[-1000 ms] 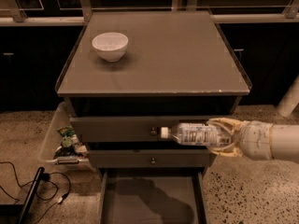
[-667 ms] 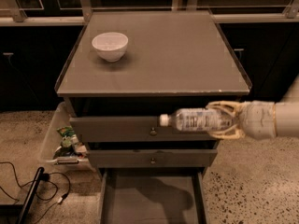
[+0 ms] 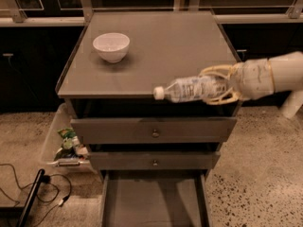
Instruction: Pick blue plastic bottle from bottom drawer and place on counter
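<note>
My gripper (image 3: 215, 85) comes in from the right and is shut on the blue plastic bottle (image 3: 189, 89). The bottle lies level, its white cap pointing left, held in the air over the front edge of the counter (image 3: 165, 46). The bottom drawer (image 3: 151, 200) is pulled open below, and its grey floor is bare. The two knobbed drawers above it are slightly open.
A white bowl (image 3: 111, 46) stands on the counter's back left. A clear bin with packets (image 3: 64, 143) sits on the floor left of the cabinet. Black cables (image 3: 33, 193) lie on the floor at lower left. A rail runs behind the counter.
My gripper has lifted the bottle from in front of the upper drawer up to the height of the counter's front edge.
</note>
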